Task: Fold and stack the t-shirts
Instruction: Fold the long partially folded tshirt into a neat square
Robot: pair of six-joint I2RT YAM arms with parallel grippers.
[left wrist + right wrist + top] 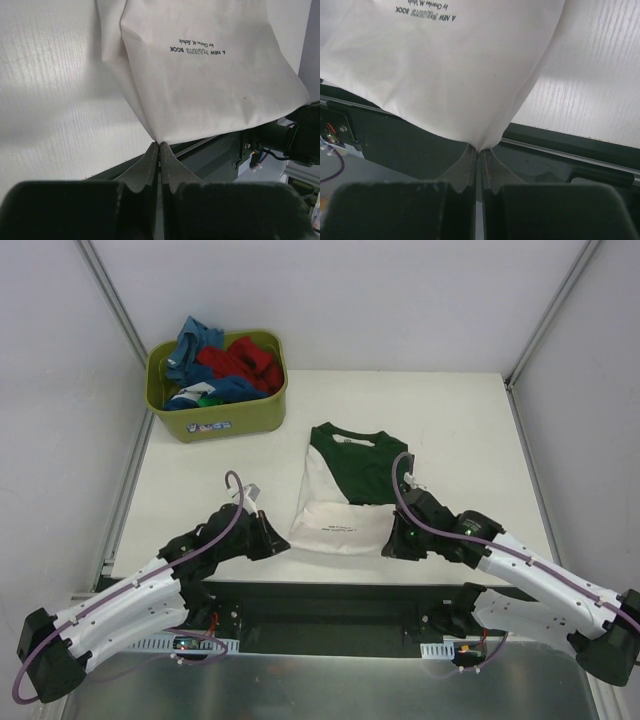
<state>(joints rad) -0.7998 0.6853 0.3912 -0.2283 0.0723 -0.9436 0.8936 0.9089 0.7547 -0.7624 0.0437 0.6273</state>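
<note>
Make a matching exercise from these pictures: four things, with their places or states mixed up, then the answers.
1. left hand
2. right hand
3. cream t-shirt
4. olive tub

A. far left of the table, filled with other shirts
B. shut on the shirt's near right corner
C. lies mid-table, green top at the far end
D. shut on the shirt's near left corner

Pairs: 1-D, 2-B, 3-C, 4-A

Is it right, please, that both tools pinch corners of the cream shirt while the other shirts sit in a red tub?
Not quite: the tub is olive-green, not red, as the top external view shows. The left tool and right tool do pinch corners of the cream shirt; the other shirts sit in it.
</note>
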